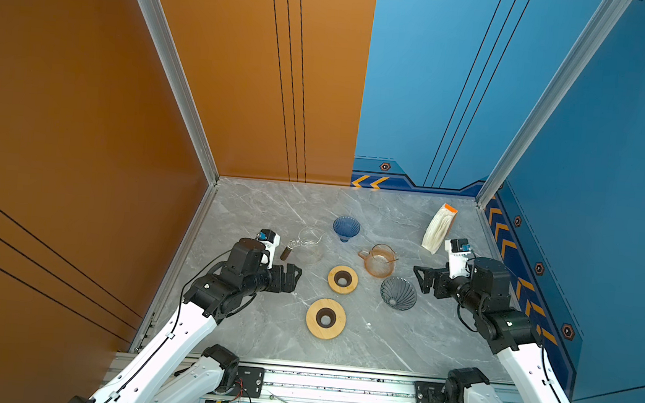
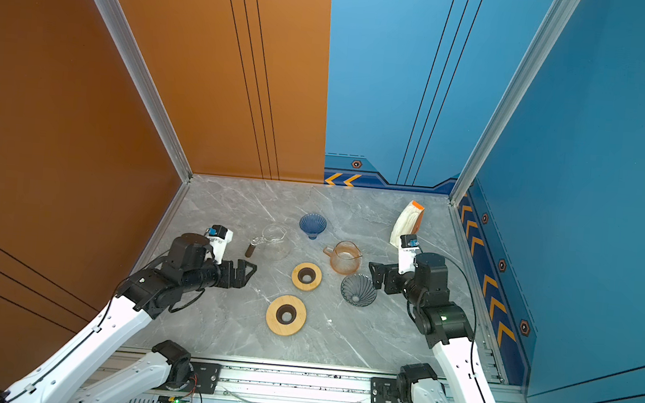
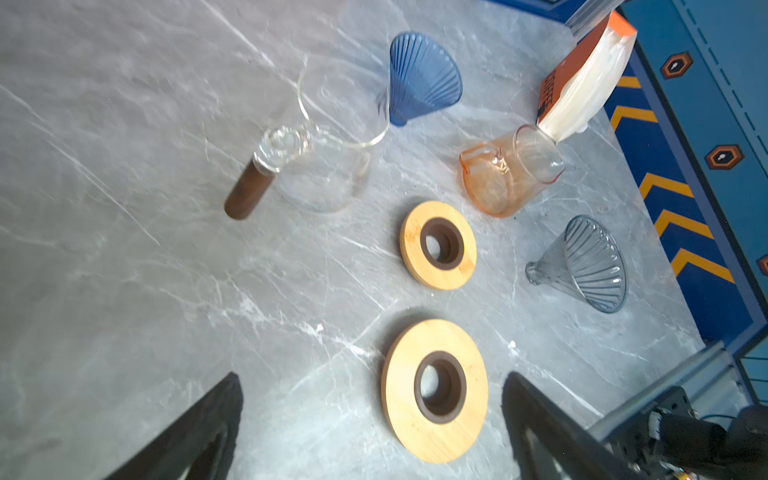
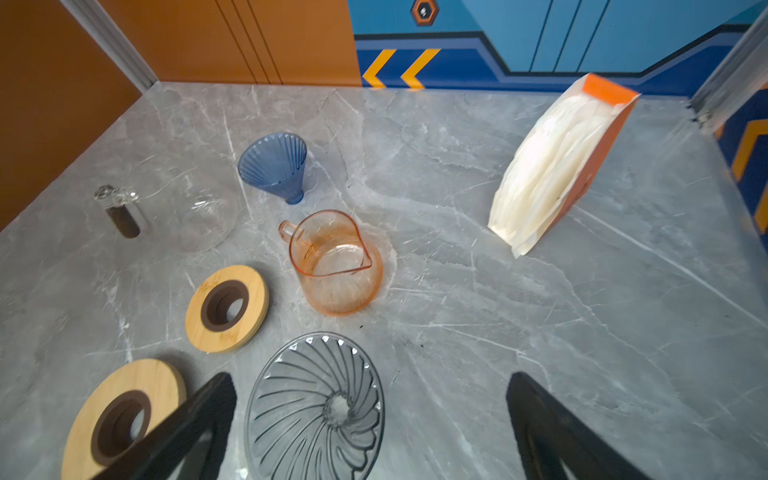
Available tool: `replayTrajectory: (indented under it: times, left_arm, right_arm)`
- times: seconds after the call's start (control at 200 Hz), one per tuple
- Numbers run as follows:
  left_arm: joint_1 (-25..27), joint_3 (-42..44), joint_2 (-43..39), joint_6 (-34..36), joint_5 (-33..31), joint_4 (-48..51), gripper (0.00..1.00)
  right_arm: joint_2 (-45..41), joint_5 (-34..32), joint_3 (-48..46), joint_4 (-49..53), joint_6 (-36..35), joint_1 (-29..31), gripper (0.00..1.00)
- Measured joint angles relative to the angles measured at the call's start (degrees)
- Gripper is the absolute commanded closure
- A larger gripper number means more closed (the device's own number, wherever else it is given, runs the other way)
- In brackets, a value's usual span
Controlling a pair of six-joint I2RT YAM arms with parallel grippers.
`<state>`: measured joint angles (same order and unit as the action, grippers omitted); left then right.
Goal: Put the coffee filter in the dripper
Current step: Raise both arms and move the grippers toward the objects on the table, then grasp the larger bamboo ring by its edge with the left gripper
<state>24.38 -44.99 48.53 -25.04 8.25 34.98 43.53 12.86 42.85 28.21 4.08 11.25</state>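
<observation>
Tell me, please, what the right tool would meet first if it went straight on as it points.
Probably the grey dripper, just ahead of the right tool; if it passes higher, the orange pitcher.

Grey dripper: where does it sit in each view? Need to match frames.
Top view: grey dripper right of centre, just below the orange jug.
Top view: grey dripper in the same spot, right of the small wooden ring.
Left wrist: grey dripper beyond the small wooden ring, towards the chevron wall.
Right wrist: grey dripper close in, between camera and orange jug.
Shared landmark: the orange jug, beside the dripper in every view.
</observation>
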Motion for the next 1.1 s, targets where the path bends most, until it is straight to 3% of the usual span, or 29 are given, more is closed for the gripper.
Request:
replayTrajectory:
  times: [0.205,0.451,0.756,1.096]
  left_arm:
    - [3.72,4.66,1.27,-6.64,1.97,1.57,0.01]
    - [5.70,9.70,5.70,-11.58,6.82,0.22,0.08]
    - [6.84,22.40,8.39,-22.75,12.68,-18.34,0.19]
    - [7.58,24.70,11.63,-27.50,15.61,-28.37,0.29]
  right_arm:
    - [2.51,4.09,1.14,3.52,-0.92,2.82,0.00]
    - [4.87,5.18,1.14,4.33,-1.99,6.38,0.00]
    - [7.74,6.67,1.18,3.87,-2.38,8.39,0.00]
    - [8.90,6.86,1.42,3.19,-2.38,9.68,0.00]
